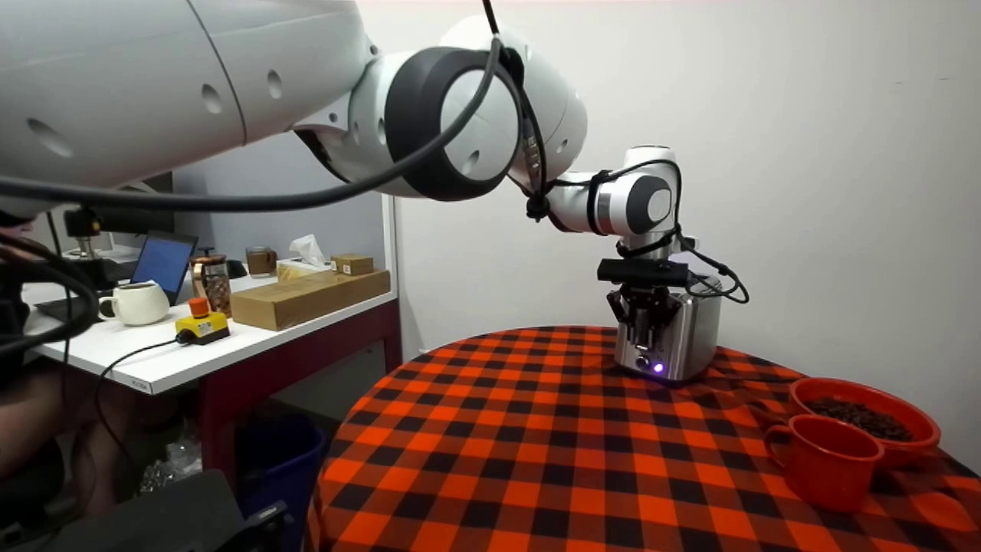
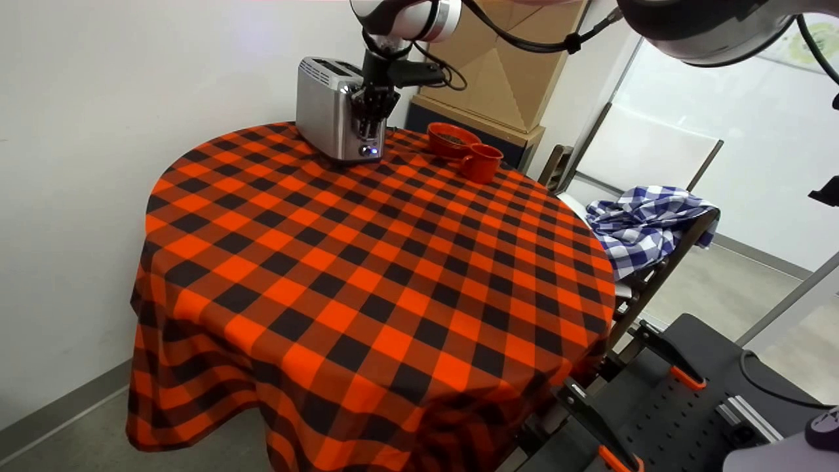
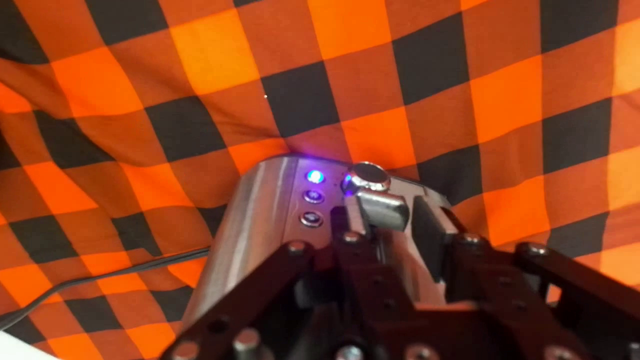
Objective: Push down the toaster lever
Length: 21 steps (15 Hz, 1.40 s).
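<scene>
While one checked tablecloth (image 2: 367,275) lies spread, one silver toaster (image 2: 318,108) stands upright on it, with one gripper (image 3: 395,220) at the toaster's front, its two fingers (image 3: 427,240) modestly parted. To the toaster's right in both exterior views sit one red bowl (image 1: 923,435) and one red mug (image 1: 831,471). On the toaster's front, one metal lever (image 3: 385,209) lies between the fingers, contact unclear, near one knob (image 3: 370,174) and three buttons (image 3: 313,196), one glowing blue.
</scene>
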Motion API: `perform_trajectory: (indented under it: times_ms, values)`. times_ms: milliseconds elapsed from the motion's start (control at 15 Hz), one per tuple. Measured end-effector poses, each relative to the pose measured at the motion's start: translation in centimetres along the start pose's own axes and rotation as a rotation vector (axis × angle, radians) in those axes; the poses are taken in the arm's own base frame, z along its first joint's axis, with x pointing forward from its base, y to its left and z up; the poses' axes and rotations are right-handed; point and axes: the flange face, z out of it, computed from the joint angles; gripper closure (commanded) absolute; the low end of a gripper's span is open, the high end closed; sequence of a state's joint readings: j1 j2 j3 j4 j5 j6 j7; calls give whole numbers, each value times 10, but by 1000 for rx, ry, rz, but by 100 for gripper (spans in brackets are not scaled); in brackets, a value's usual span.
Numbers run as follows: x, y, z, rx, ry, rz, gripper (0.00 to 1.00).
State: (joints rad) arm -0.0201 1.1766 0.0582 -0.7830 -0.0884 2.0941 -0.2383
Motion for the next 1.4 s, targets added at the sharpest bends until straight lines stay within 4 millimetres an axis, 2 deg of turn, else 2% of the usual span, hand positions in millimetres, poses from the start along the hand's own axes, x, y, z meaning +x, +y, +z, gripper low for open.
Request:
perform_trajectory:
  times_ms: [333,600,867,1000,1400]
  values:
    - [-4,-6,-12,93,-44,22,1]
    - [-13,-23,-32,137,-130,1,0]
    - [-34,-46,-48,143,-246,-15,0]
    - [-48,-54,-59,114,-308,-10,0]
    - [-100,-62,-108,-60,-539,-3,0]
